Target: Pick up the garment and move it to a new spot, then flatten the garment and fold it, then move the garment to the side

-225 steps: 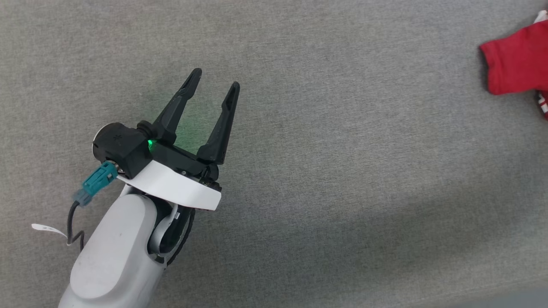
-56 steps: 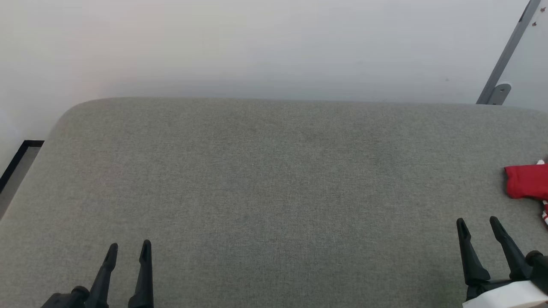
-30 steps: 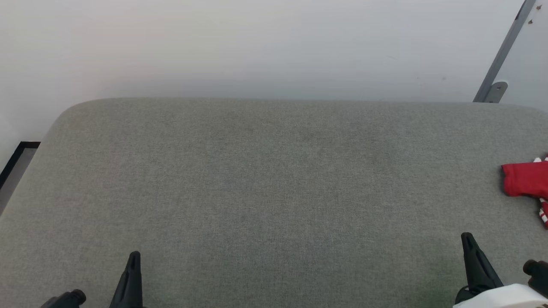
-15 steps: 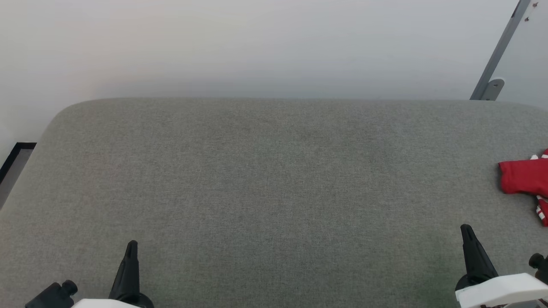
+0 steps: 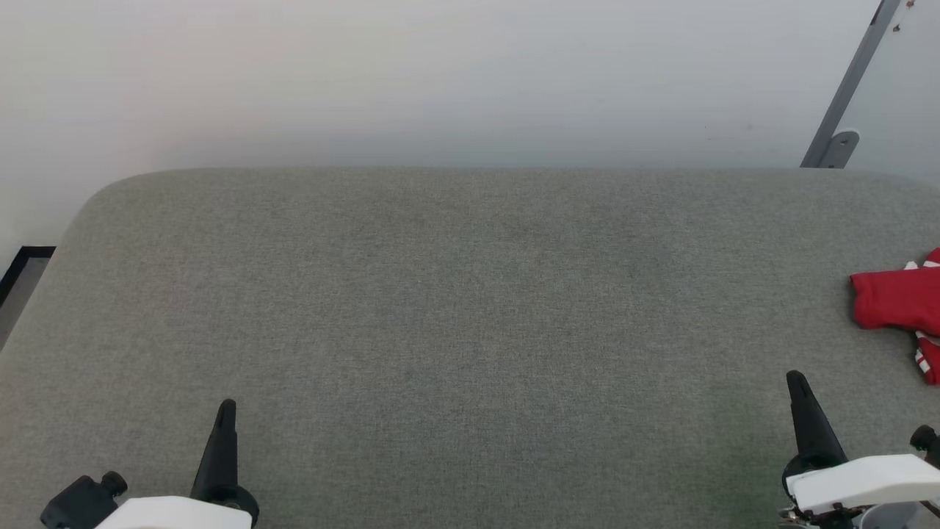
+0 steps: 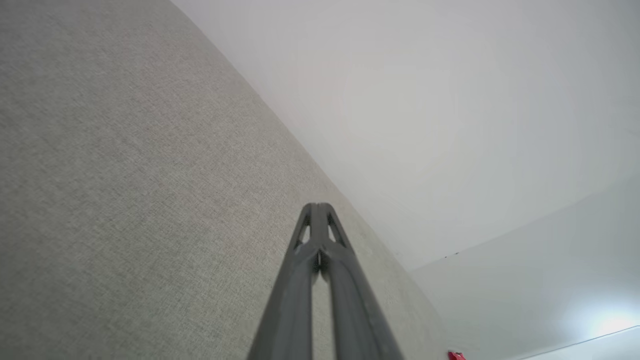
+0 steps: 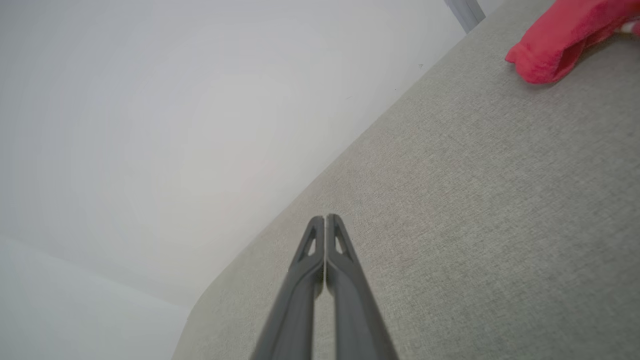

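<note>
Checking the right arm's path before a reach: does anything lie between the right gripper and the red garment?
Nothing visible does. Bare grey fabric surface runs from the shut right gripper to the red garment, which lies ahead and to its right, partly cut off by the head view's edge.

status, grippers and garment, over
Left gripper shut, empty. Right gripper shut, empty. Garment on grey surface, far right, ungripped. Nothing in between.

Wht wall (image 5: 440, 73) bhd grey fabric top (image 5: 470, 294)
</note>
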